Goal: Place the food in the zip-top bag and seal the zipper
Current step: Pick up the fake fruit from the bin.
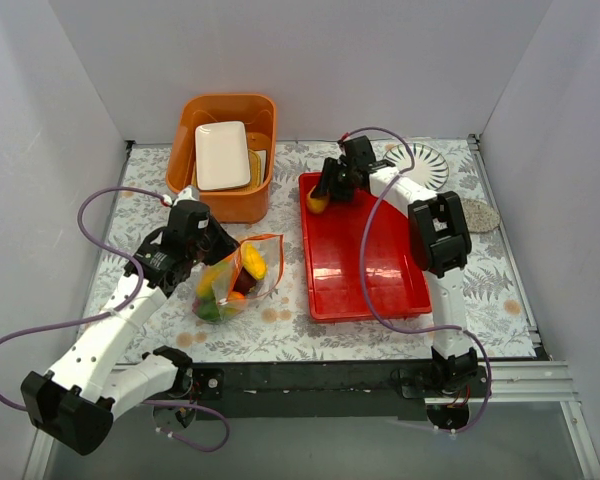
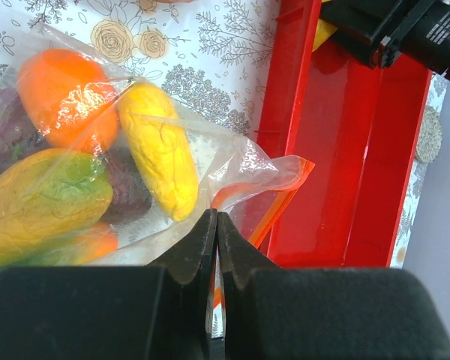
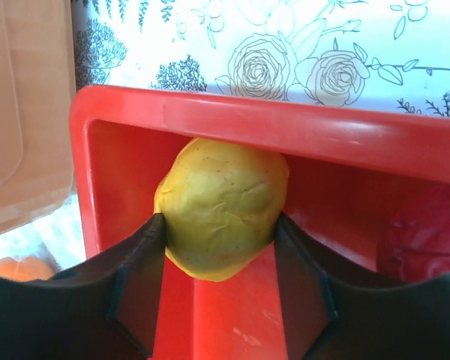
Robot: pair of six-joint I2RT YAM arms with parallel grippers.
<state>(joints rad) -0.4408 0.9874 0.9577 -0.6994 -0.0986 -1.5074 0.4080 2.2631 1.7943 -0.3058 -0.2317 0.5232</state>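
The clear zip-top bag (image 1: pixel 235 282) lies on the floral cloth left of the red tray (image 1: pixel 372 275). Inside it are an orange (image 2: pixel 56 94), a yellow mango (image 2: pixel 161 150), a green-yellow mango (image 2: pixel 41 199) and a dark fruit (image 2: pixel 127 191). My left gripper (image 2: pixel 216 217) is shut on the bag's mouth edge, beside the orange-red zipper (image 2: pixel 285 196). In the tray's far left corner, my right gripper (image 3: pixel 220 225) has both fingers (image 3: pixel 146 255) pressed against a yellow-green mango (image 3: pixel 223 206). The same mango (image 1: pixel 318 203) shows in the top view under that gripper (image 1: pixel 325 192).
An orange tub (image 1: pixel 185 150) holding a white rectangular plate (image 1: pixel 222 155) stands at the back left. A round patterned plate (image 1: pixel 422 165) and a grey disc (image 1: pixel 480 215) lie right of the tray. White walls close in the table on three sides.
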